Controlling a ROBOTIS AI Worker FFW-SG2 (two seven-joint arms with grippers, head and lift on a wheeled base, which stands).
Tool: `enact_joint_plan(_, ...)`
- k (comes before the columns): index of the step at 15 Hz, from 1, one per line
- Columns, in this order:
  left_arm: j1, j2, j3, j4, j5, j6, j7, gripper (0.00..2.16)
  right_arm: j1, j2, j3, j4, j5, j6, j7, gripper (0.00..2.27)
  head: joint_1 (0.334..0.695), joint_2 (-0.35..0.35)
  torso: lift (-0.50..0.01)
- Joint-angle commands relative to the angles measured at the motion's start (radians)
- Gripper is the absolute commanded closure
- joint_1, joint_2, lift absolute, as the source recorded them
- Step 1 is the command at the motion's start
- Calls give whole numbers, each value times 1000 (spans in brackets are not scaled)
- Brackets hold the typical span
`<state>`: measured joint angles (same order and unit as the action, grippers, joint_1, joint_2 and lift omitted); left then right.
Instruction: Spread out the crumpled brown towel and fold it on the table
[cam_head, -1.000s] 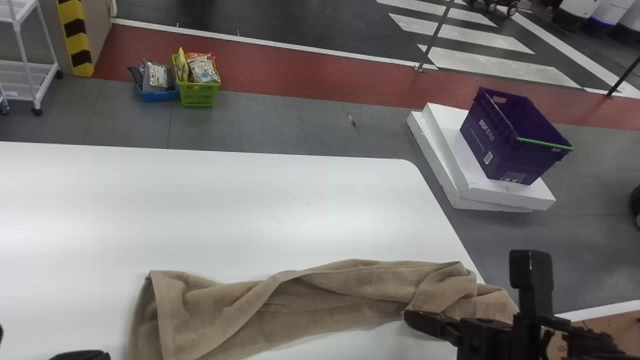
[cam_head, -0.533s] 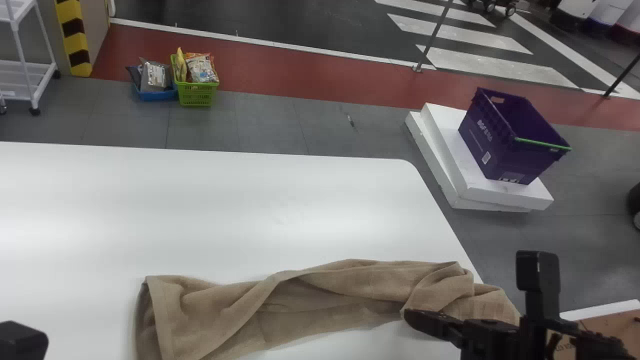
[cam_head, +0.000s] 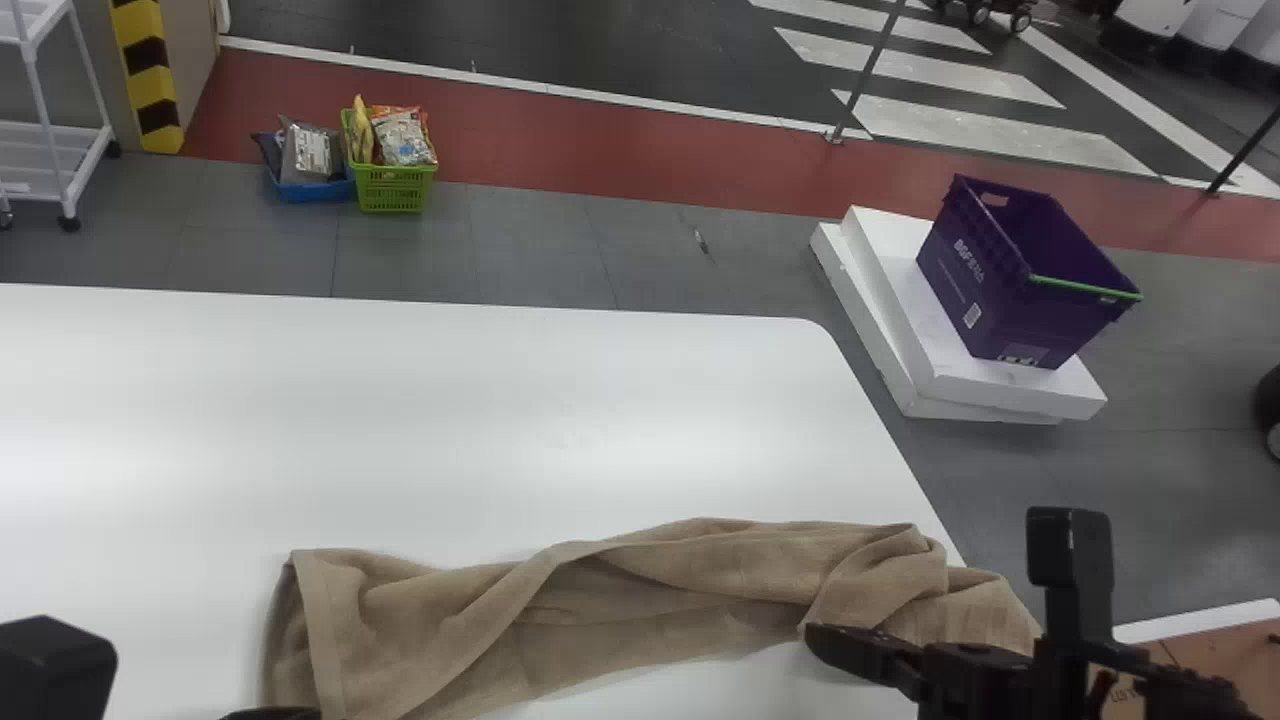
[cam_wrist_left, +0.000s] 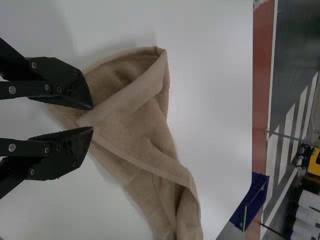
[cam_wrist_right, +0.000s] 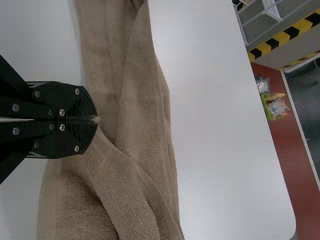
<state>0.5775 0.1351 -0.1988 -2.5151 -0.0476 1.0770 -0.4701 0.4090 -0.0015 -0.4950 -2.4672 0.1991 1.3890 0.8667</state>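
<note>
A white surface spans the lower left; a purple plastic crate stands upper right. A crumpled brown cloth towel lies bottom centre. Wrist views detail the left gripper, jaws parted, and right gripper, jaws clenched on towel.

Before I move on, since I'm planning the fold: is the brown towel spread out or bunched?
Bunched: the brown towel lies on the table in a long, twisted strip with overlapping folds.
</note>
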Motion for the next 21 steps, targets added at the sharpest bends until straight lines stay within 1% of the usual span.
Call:
enact_joint_plan(1, 1, 0, -21, -11, 14, 36, -10, 859, 4, 2, 3, 1, -9, 0, 0, 1652, 695, -350, -127)
enact_joint_plan(4, -10, -2, -65, 2, 11, 36, -2, 859, 5, 2, 3, 8, -23, -15, 0, 1652, 695, -350, -127)
enact_joint_plan(6, -48, -2, -97, 38, -3, 33, 37, 859, 10, 2, 3, 10, -36, -27, 0, 1652, 695, -350, -127)
enact_joint_plan(10, -108, -5, -100, 90, 2, 5, 100, 859, 13, 2, -3, 13, -41, -37, 3, 1652, 695, -350, -127)
enact_joint_plan(17, -104, 5, -94, 119, -69, -35, 120, 863, 13, 2, -8, 17, -46, -49, 5, 1652, 695, -350, -127)
enact_joint_plan(21, -77, 5, -51, 85, -52, 18, 74, 863, 11, 2, -10, 27, -49, -58, 5, 1652, 695, -350, -127)
